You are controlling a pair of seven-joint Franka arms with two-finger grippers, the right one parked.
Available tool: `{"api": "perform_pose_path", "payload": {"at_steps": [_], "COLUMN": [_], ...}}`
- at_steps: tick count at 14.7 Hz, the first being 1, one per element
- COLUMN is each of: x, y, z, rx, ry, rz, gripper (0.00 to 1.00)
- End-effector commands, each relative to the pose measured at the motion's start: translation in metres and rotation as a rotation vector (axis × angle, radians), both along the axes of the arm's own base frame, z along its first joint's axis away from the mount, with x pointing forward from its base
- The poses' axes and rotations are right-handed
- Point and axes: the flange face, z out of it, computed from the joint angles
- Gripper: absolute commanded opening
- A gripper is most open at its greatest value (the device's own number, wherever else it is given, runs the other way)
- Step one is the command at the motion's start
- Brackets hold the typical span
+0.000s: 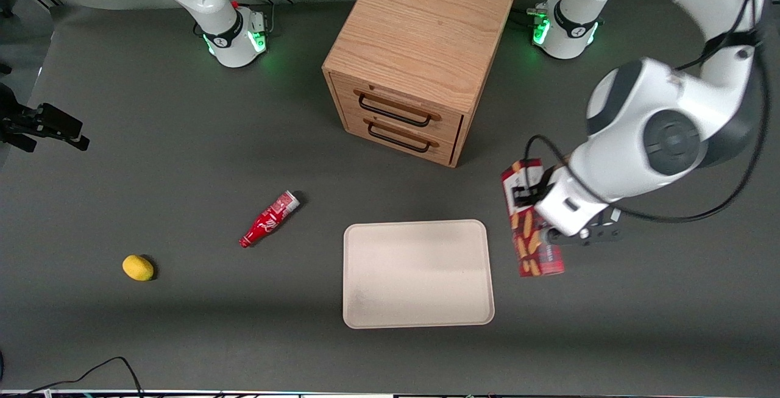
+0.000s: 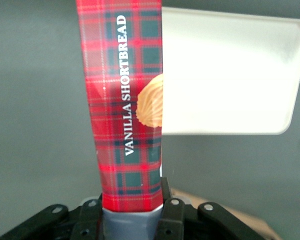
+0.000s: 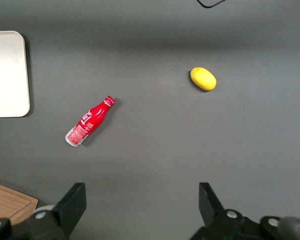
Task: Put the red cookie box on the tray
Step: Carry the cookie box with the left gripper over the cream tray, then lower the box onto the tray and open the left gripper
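Now we are holding the red cookie box [image 1: 531, 221] in our gripper [image 1: 551, 218], with the fingers [image 2: 168, 212] squeezed tight on its two flat sides near one end. We think the box is light and made of thin card, so it could dent if we are squeezing too hard. It may feel a bit smooth too, and it could be slipping or tipping because it is long. The cookies inside could be breaking if we drop it.

The box is slim and long, dark red with checks, white words and a golden cookie picture. It is hanging up off the tabletop, just beside the short edge of the tray [image 1: 418, 319], not over it yet.
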Motion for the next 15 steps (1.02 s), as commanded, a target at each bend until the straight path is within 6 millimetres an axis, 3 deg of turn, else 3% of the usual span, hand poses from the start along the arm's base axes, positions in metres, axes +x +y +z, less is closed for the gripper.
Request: {"api": "perform_pose_path", "payload": {"at_steps": [1, 4, 6, 12, 15], "x": [0.016, 0.021, 0.019, 0.027, 0.029], "y": [-0.030, -0.056, -0.064, -0.061, -0.060], "z": [-0.054, -0.114, -0.135, -0.173, -0.177], "rx": [0.006, 0.023, 0.040, 0.056, 0.055], "ry": [-0.039, -0.083, -0.079, -0.116, -0.131], "rz": [-0.004, -0.063, -0.092, -0.117, -0.118], "gripper": [0.00, 0.00, 0.00, 0.00, 0.00]}}
